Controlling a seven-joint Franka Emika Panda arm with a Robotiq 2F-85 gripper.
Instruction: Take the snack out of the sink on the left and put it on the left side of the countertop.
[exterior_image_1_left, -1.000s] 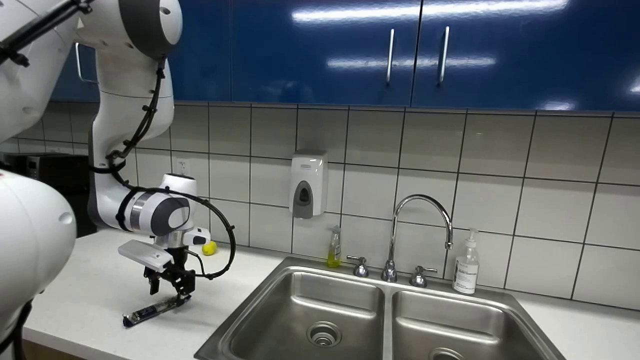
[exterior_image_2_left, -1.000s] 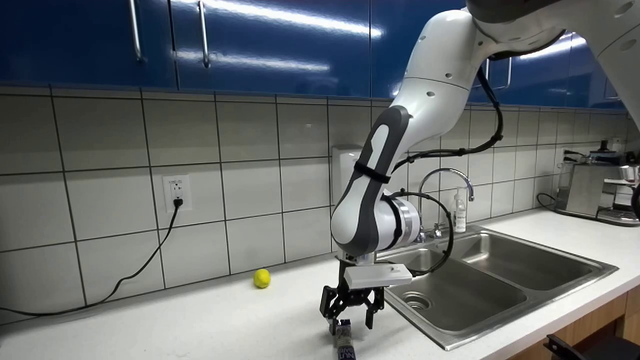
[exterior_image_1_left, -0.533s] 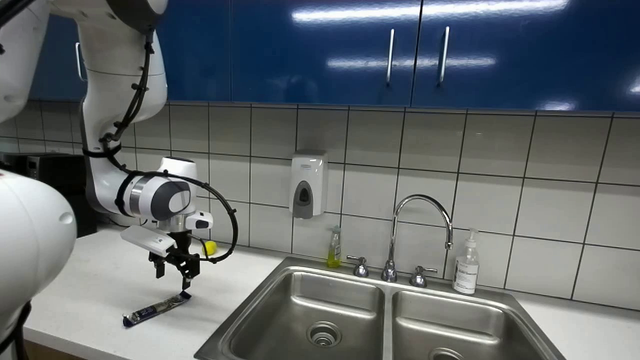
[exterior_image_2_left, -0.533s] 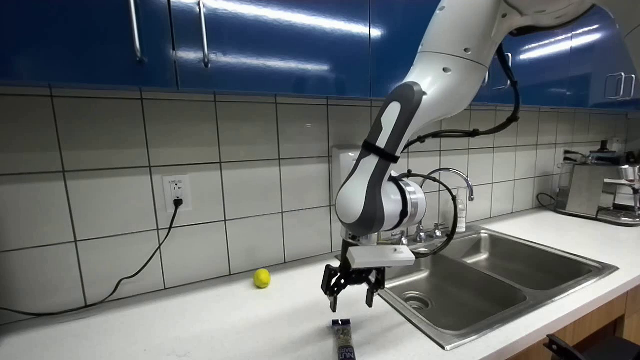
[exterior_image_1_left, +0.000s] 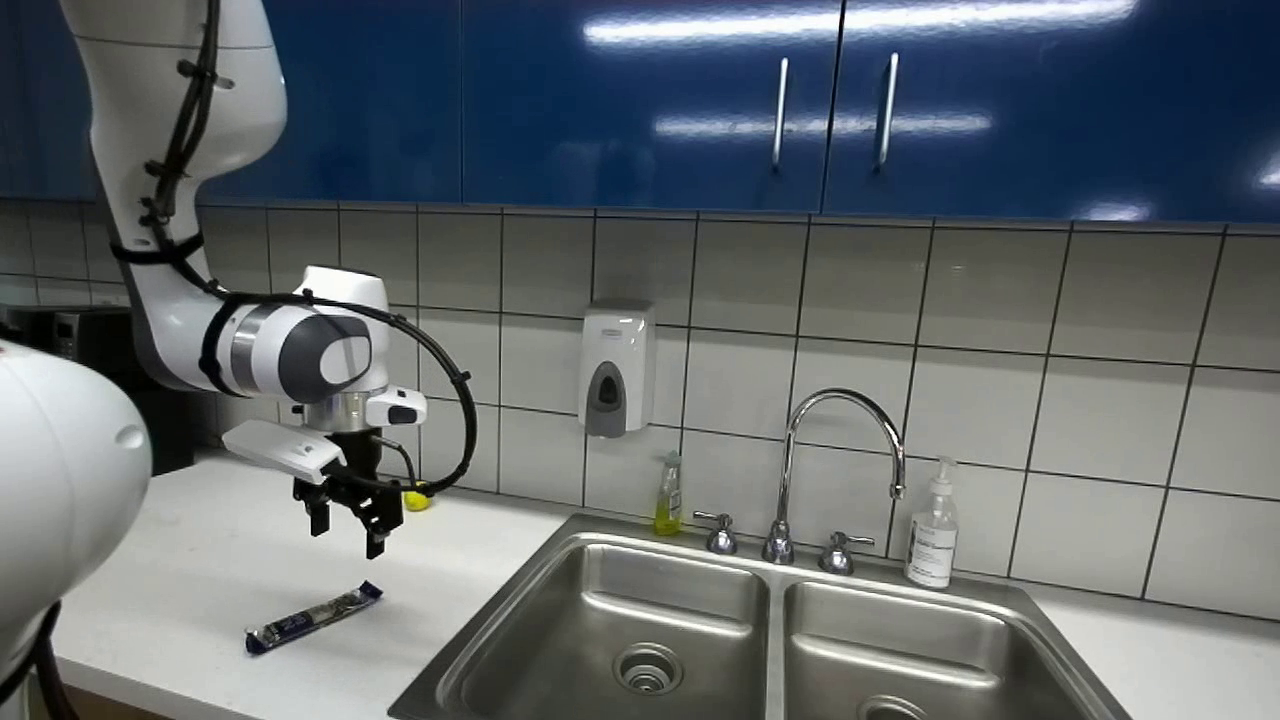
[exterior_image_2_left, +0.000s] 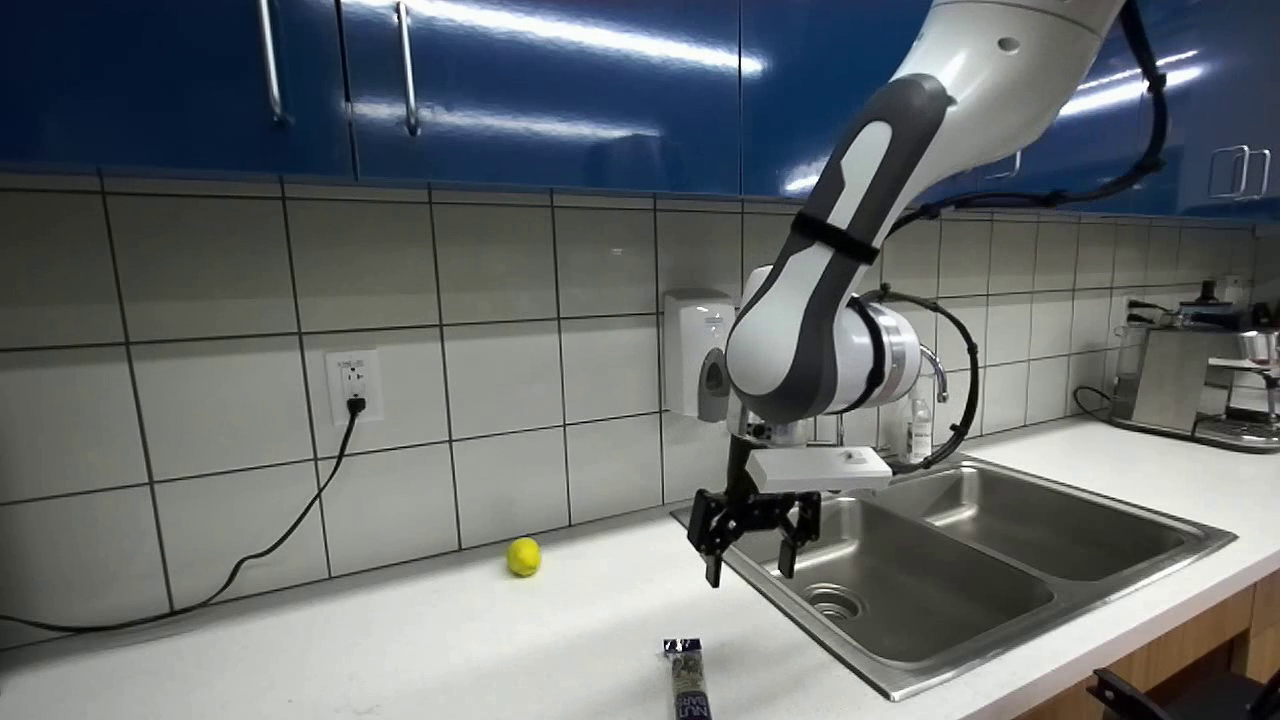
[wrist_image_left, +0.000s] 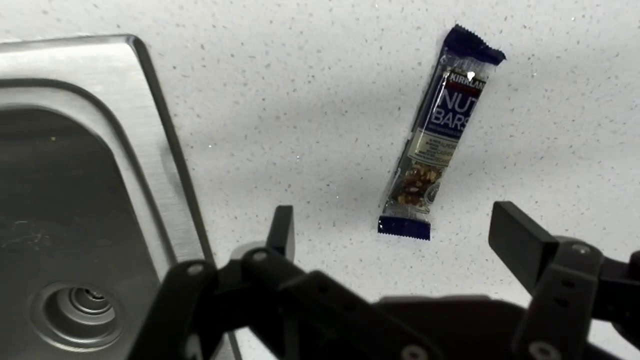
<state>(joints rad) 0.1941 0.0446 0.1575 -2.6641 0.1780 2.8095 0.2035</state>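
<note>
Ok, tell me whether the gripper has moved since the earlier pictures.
Yes: in an exterior view, the gripper has moved up and image-right relative to the sink.

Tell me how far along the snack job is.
Done, it seems: the nut bar lies flat on the countertop, outside the sink and left of it in both exterior views. In hand: nothing; the gripper hangs above the countertop, open and holding nothing. Left: perhaps only drawing the gripper farther away.
</note>
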